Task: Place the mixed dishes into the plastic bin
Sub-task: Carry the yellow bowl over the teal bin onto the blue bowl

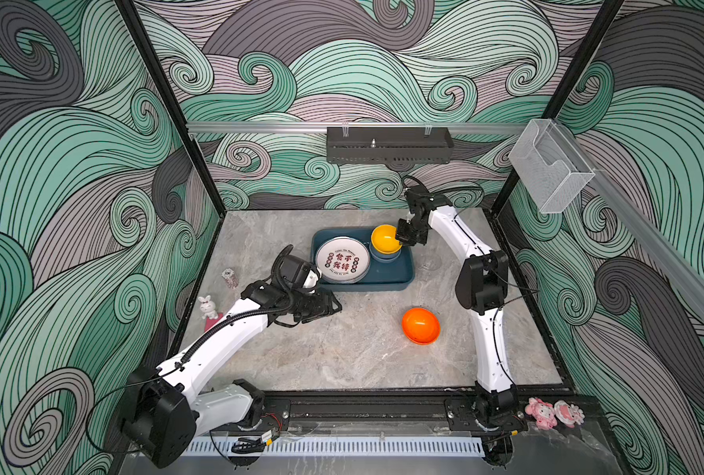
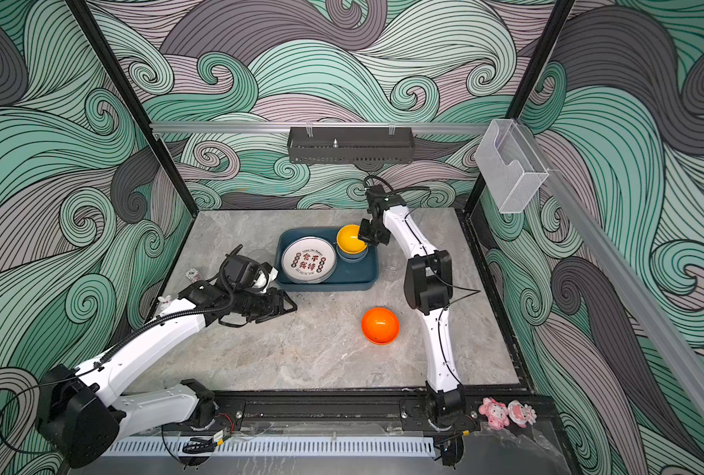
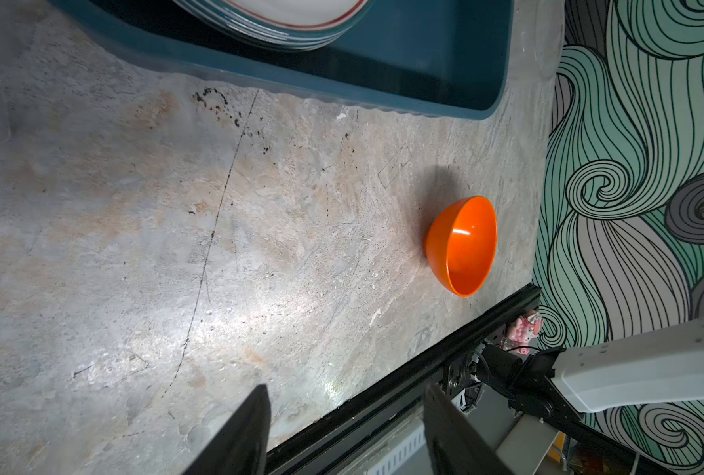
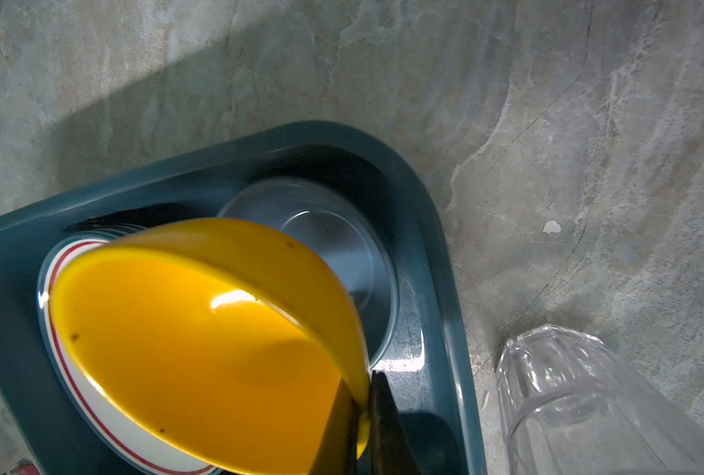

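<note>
- In a top view, the plates (image 1: 342, 261) are showing red and black Chinese characters inside the teal plastic bin's (image 1: 399, 276) left half.
- The right gripper (image 1: 404, 242) is pinching the tilted yellow bowl's (image 1: 385, 238) rim above the blue bowl (image 1: 384, 258), in the bin's far right.
- The orange bowl (image 1: 420, 325) is sitting on open table (image 1: 342, 357), near right.
- The left gripper (image 1: 334, 306) is hovering spread, empty.

Teal bin (image 1: 387, 283) holds plates (image 1: 342, 260), blue bowl (image 4: 325, 234); yellow bowl (image 1: 385, 239) tilted above, orange bowl (image 1: 420, 325) outside
</note>
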Available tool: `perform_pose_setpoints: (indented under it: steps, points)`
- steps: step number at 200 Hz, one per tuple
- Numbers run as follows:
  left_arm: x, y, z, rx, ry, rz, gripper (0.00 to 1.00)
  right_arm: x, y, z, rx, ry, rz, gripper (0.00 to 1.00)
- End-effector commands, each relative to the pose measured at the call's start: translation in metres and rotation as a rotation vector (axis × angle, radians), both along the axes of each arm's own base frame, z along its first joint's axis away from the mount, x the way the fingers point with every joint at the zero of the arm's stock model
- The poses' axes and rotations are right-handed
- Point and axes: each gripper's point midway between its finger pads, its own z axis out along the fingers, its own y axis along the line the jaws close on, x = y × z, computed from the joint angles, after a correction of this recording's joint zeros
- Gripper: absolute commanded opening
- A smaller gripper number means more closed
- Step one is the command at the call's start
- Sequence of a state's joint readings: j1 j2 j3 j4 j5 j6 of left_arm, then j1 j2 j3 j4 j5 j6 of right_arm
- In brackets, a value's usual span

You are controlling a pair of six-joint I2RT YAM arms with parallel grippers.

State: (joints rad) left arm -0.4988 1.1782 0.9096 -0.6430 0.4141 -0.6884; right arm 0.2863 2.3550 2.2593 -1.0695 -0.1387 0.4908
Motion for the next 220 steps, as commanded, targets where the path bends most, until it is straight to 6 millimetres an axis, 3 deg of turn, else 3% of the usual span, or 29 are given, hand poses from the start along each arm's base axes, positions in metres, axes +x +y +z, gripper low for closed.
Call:
perform_pose_setpoints:
  steps: [1, 220]
  points:
    - [-0.001, 0.005, 0.0, 0.01, 0.005, 0.021, 0.62, 0.005, 0.0, 0.004, 0.022, -0.004, -0.011, 0.0]
    - [-0.004, 0.008, -0.01, 0.011, 0.031, 0.039, 0.61, 0.011, 0.003, -0.017, 0.042, 0.028, -0.014, 0.0]
